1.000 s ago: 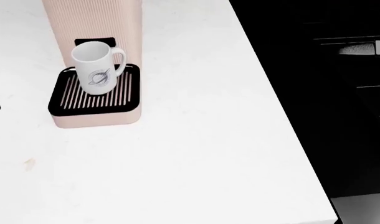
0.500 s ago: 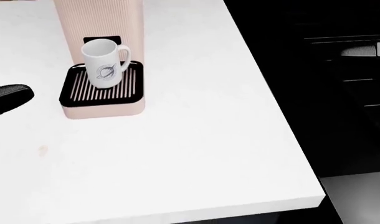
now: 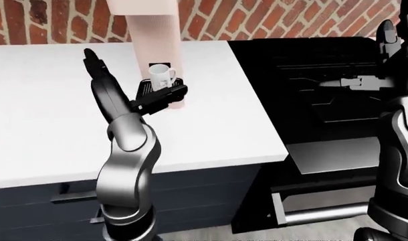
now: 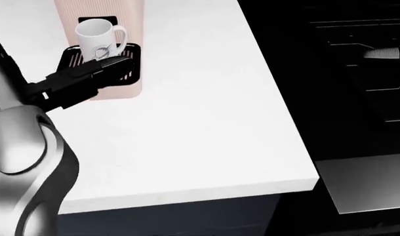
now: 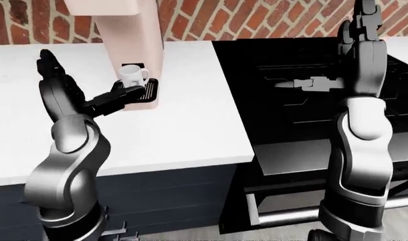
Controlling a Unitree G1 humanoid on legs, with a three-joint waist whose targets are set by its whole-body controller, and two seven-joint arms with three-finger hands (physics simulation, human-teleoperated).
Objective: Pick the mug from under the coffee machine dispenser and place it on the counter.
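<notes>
One white mug point(image 4: 95, 38) with a round dark emblem on its side stands upright on the black slotted drip tray point(image 4: 130, 70) of a pale pink ribbed coffee machine point(image 3: 154, 35), under the machine's overhanging head, with its handle pointing toward the right of the head view. Its inside cannot be seen from these angles, so whether it holds anything cannot be told. The machine stands on a white table point(image 4: 187, 118) set against a red brick wall point(image 3: 271, 20).

The left robot hand point(image 3: 117, 83) is raised above the table just left of the machine, fingers spread wide and released: one black finger point(image 3: 92, 57) points up, another point(image 3: 164, 95) reaches out across the near edge of the drip tray below the mug. In the head view that finger lies over the tray's lower edge, close under the mug; whether it touches the mug cannot be told. Nothing is held in it.

The right robot hand point(image 5: 365, 20) is lifted high at the right of the right-eye view, well apart from the mug, above a black stove point(image 3: 311, 85) that adjoins the table's right end. One finger points upward, another points out to the left, and they hold nothing.
</notes>
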